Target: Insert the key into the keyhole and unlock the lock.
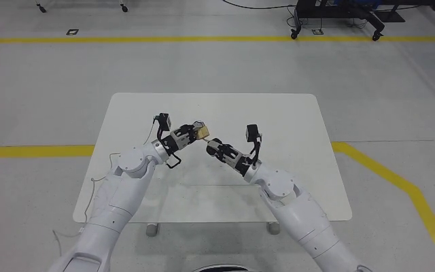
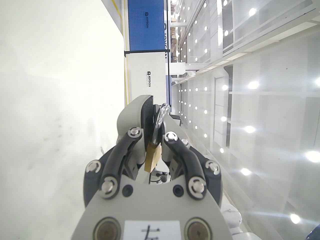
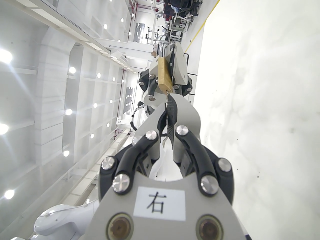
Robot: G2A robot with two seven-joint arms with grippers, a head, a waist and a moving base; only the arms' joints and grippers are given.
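My left gripper (image 1: 192,132) is shut on a brass padlock (image 1: 200,129), held above the middle of the white table (image 1: 285,115). In the left wrist view the padlock's brass body (image 2: 152,157) hangs between the fingers, and its silver shackle (image 2: 160,121) is pinched at the left gripper (image 2: 156,116). My right gripper (image 1: 212,144) sits just to the lock's right, shut on a thin key. In the right wrist view the right gripper (image 3: 168,101) points at the padlock (image 3: 163,74), and the key's tip (image 3: 166,94) meets the lock's near end. The keyhole itself is hidden.
The white table stretches around both arms, with bare surface on every side. Yellow floor lines (image 1: 204,39) run behind the table and beside it. A wheeled black stand (image 1: 340,17) is far back on the right.
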